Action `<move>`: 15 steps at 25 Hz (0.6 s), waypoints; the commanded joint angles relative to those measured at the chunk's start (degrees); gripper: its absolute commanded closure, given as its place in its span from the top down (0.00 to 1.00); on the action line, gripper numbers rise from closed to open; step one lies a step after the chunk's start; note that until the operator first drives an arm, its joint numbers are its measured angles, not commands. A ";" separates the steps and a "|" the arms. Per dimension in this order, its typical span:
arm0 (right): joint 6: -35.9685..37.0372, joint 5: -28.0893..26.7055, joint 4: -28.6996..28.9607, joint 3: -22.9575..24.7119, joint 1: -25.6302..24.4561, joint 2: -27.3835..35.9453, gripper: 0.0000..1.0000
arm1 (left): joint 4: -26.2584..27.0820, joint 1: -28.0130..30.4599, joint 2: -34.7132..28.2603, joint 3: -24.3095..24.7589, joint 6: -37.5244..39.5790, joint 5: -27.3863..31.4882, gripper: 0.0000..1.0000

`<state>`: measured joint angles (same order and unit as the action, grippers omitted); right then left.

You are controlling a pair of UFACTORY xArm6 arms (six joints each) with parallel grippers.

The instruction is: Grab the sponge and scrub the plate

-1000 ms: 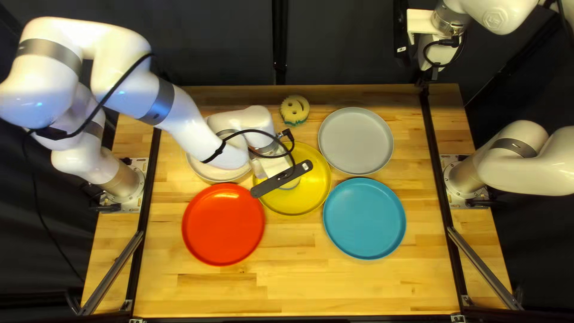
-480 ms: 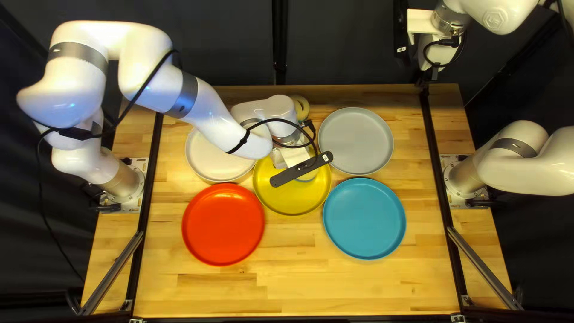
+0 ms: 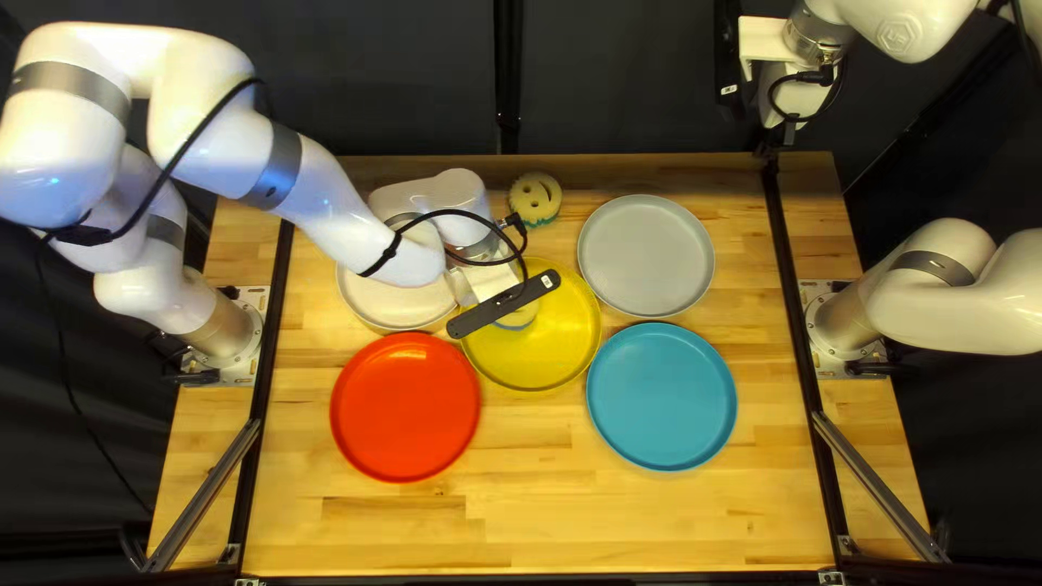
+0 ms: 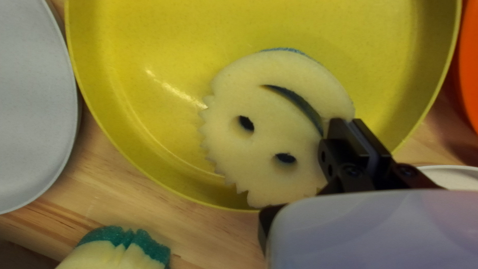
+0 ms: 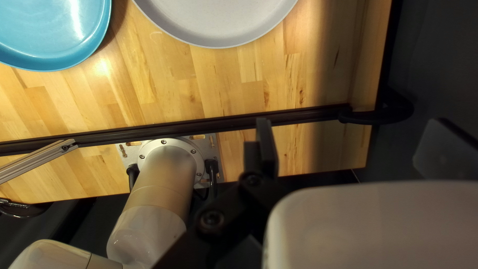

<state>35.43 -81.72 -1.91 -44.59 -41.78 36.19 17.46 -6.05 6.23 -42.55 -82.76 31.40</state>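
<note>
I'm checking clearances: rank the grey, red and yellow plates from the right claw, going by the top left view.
1. Grey plate: nearest, just short of the blue plate.
2. Yellow plate: middle, under the left arm.
3. Red plate: farthest, toward the left base.

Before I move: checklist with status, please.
- Sponge over yellow plate: ok
- Left end effector at the sponge's edge: ok
- Firm grip on it: cannot tell, partly hidden
- Scrub side pressed flat on plate: cannot tell, underside hidden
- Second sponge off the plate, on the table: ok
- Right arm clear of all plates: ok
</note>
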 commanded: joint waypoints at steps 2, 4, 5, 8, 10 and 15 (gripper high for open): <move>0.00 0.00 0.00 0.00 0.00 0.00 1.00 | -0.24 -0.05 2.60 -3.97 0.15 0.96 0.00; 0.00 0.00 0.00 0.00 0.00 0.00 1.00 | -0.31 -0.16 3.73 -5.80 -0.09 1.47 0.00; 0.00 0.00 0.00 0.00 0.00 0.00 1.00 | -0.38 -0.38 4.57 -7.08 -0.44 1.82 0.00; 0.00 0.00 0.00 0.00 0.00 0.00 1.00 | -0.78 -0.61 7.19 -10.85 -0.98 2.85 0.00; 0.00 0.00 0.00 0.00 0.00 0.00 1.00 | -0.81 -0.59 8.08 -12.13 -1.35 3.06 0.00; 0.00 0.00 0.00 0.00 0.00 0.00 1.00 | 0.05 -0.19 12.29 -16.09 -3.08 2.51 0.00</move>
<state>35.43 -81.72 -1.91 -44.59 -41.78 36.19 17.05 -6.60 16.57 -56.83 -85.06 34.26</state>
